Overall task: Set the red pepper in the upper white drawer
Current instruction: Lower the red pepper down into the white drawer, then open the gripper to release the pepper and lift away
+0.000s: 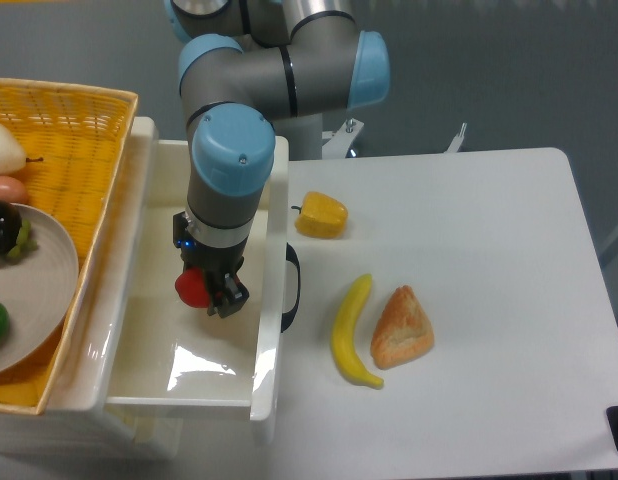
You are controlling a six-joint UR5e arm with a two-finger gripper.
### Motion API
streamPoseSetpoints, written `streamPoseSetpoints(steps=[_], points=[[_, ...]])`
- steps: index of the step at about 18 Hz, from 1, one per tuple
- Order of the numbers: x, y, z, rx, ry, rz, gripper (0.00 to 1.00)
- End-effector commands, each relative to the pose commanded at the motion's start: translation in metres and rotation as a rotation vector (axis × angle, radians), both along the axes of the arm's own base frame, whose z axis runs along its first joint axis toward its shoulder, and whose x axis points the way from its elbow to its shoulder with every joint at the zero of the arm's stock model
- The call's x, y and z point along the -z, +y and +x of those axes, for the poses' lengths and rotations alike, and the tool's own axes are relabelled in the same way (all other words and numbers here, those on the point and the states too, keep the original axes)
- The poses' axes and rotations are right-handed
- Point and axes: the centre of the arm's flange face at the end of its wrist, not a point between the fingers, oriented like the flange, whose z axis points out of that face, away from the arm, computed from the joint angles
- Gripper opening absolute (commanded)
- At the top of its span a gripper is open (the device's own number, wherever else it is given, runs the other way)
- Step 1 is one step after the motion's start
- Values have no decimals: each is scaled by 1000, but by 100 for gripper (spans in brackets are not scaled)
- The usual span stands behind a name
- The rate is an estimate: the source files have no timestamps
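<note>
Red pepper (pixel 192 287) is hanging inside the drawer (pixel 149 345), because we are clenching our gripper (pixel 209 292) on it for placement.

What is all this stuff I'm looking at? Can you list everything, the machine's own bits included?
red pepper: one, red, held in the gripper over the inside of the drawer
upper white drawer: one, white, pulled open at the left, dark handle on its front
yellow pepper: one, yellow-orange, on the table right of the drawer
banana: one, yellow, on the table beside the bread
bread: one, golden brown, triangular, right of the banana
wicker basket: one, yellow, far left, holding a plate and some produce
plate: one, grey, in the basket
table: one, white
gripper: one, dark, shut on the red pepper
arm: one, grey with blue caps, reaching down into the drawer
</note>
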Motion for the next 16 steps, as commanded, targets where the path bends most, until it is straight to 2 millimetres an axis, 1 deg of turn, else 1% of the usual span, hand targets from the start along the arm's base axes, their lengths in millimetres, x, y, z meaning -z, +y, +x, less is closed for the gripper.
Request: streamPoseSetpoints(steps=[1,3,8,9,10,13,16], points=[[3,1,0,2,-1,-3,38],[6,2,-1,2,-3,-7,40],[9,4,2,9,6,-6,64],[8,4,2,8,7,-3,71],[7,4,2,8,8,-2,76],[2,2,3,7,13,4,83],[-6,2,2,1,30,28,89]])
